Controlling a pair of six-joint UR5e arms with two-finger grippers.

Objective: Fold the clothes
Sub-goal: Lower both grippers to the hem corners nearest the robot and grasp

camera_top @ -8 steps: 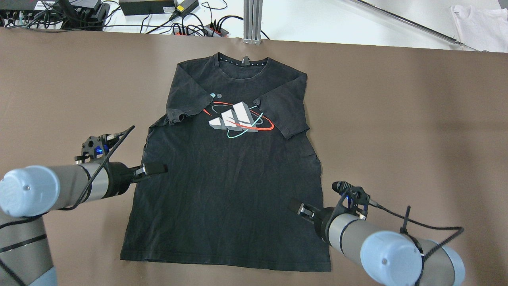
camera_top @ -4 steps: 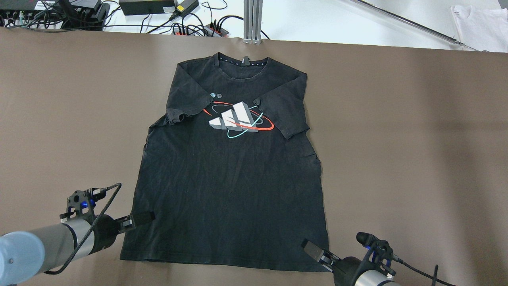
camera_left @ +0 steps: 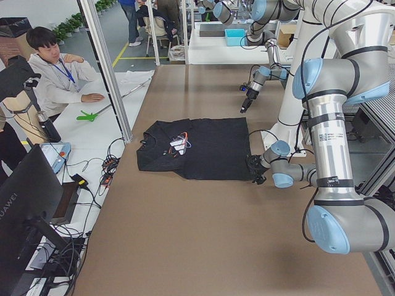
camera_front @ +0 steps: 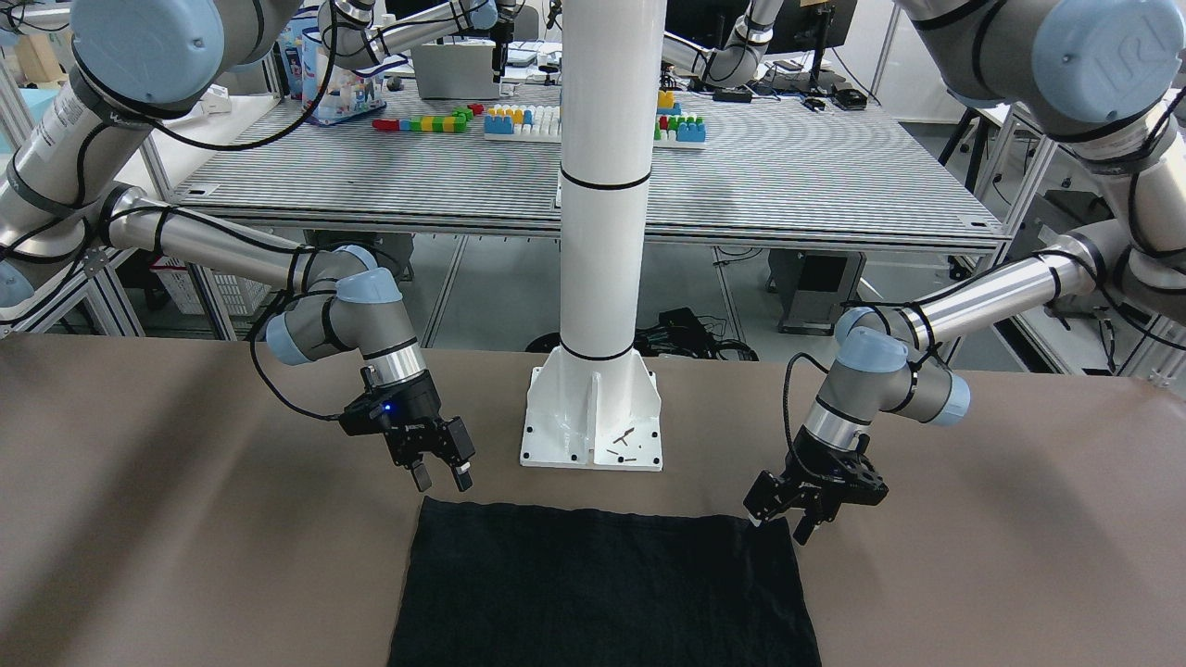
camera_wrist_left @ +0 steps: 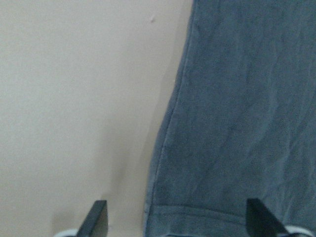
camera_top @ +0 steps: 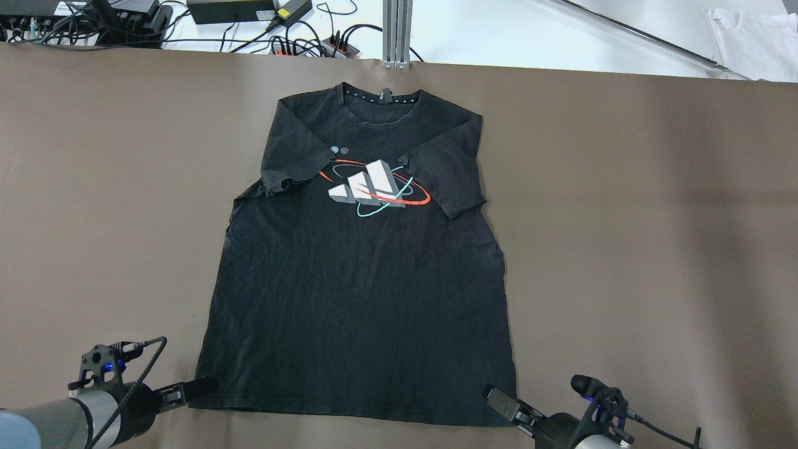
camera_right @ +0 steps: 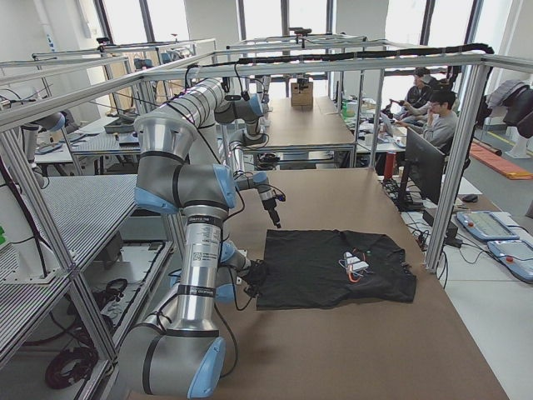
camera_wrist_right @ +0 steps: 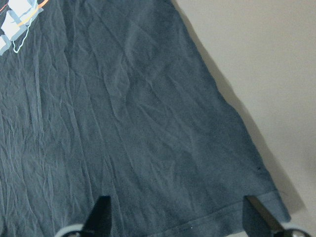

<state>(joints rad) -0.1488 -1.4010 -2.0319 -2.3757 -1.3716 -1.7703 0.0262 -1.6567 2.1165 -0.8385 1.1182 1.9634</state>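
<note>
Black T-shirt (camera_top: 355, 299), printed half beyond front-facing view's lower edge.

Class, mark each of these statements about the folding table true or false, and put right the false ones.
1. The T-shirt lies flat on the table with its print facing up. True.
2. Both sleeves are spread straight out sideways. False: both are folded in over the front.
3. The left gripper is shut on the hem. False: its jaws stand apart at a hem corner.
4. The right gripper is open, at the other hem corner. True.
5. The collar points toward the robot. False: the hem is nearest the robot and the collar is farthest from it.
</note>
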